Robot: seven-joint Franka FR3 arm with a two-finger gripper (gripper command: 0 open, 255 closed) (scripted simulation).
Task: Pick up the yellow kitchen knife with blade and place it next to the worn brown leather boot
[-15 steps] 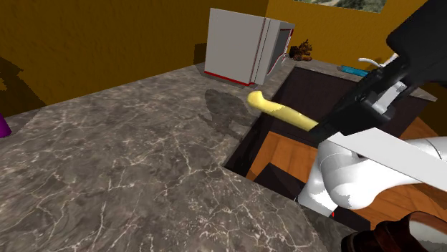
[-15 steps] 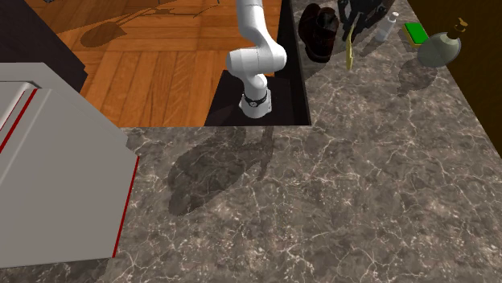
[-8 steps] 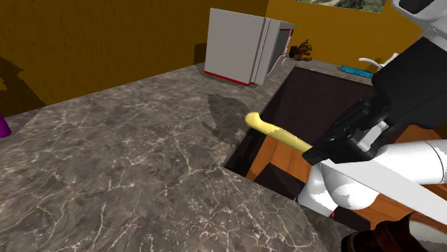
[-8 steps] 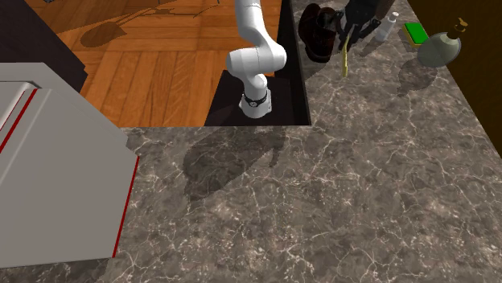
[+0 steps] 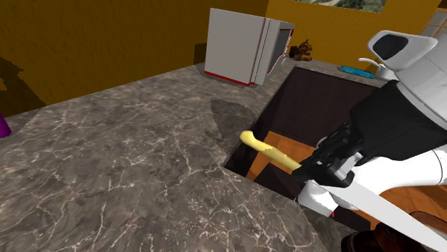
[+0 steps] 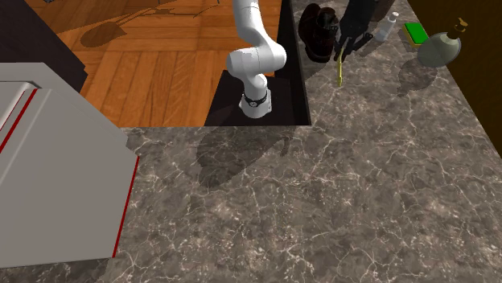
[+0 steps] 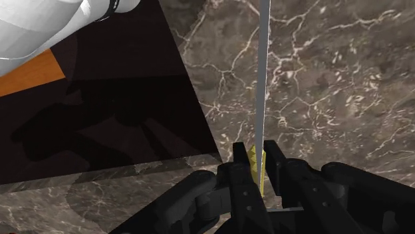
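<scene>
Currently, your all-black two-finger gripper point(image 7: 256, 158) has its jaws drawn narrow, clasping the handle of the yellow-handled kitchen knife with a long pale grey blade point(image 7: 260, 86). In the second exterior view you find the knife point(image 6: 339, 69) over the dark grey veined stone countertop point(image 6: 362, 177), just beside the dark brown leather boot point(image 6: 318, 32), at about five o'clock from it. The blade points straight away from the fingers.

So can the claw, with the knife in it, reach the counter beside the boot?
Likely yes: the claw, shut on the knife, hangs close by the boot, with bare marbled counter under it and nothing in between.
</scene>
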